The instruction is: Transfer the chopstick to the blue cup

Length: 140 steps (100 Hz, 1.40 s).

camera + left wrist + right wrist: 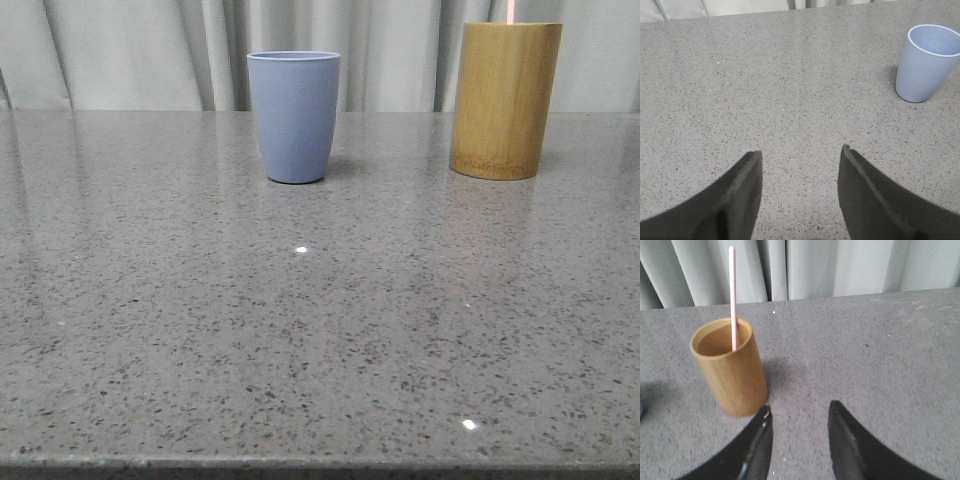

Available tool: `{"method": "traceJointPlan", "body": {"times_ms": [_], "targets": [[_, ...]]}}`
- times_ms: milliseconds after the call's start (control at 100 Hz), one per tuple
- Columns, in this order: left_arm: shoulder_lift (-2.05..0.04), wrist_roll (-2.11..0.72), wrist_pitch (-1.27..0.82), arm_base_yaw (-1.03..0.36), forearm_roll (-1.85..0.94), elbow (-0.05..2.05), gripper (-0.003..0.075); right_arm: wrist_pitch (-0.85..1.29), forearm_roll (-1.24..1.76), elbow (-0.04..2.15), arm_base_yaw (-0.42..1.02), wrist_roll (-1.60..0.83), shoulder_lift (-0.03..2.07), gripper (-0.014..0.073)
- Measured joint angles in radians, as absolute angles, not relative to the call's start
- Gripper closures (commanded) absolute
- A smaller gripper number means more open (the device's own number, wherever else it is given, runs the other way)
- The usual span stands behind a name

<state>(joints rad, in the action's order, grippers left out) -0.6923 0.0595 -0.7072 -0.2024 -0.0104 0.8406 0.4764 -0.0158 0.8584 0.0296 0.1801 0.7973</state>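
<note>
Left tool (800,165): jaws spread, nothing between them, hanging over bare speckled grey surface (765,90). Right tool (799,422): also released and empty, dark fingers (757,445) parted above the surface, just beside the base of the bamboo cylinder (732,372). Chopstick (732,295): pale pink, standing near upright inside the bamboo cylinder, leaning on the rim, top end well above it. In the front view only a short bit of pink shows above the cylinder at the frame's top edge. Blue cup (294,115): upright, empty as far as the left wrist view shows, well apart to the left of the cylinder. Grey curtain (120,50) behind the surface.
</note>
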Motion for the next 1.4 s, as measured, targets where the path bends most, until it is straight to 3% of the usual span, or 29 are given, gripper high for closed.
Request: {"method": "traceJointPlan", "body": {"times_ms": [220,810,1399], "targets": [[-0.692,0.060,-0.707,-0.202,-0.010,0.841,0.0383,0.481,0.016,1.029,0.034,0.180,0.988,0.0113],[-0.692,0.060,-0.705,-0.202,-0.010,0.841,0.0383,0.481,0.023,1.480,0.152,0.180,1.512,0.0120],[-0.692,0.060,-0.705,-0.202,0.000,0.841,0.0383,0.470,0.009,1.680,0.167,0.180,1.751,0.0121]]}}
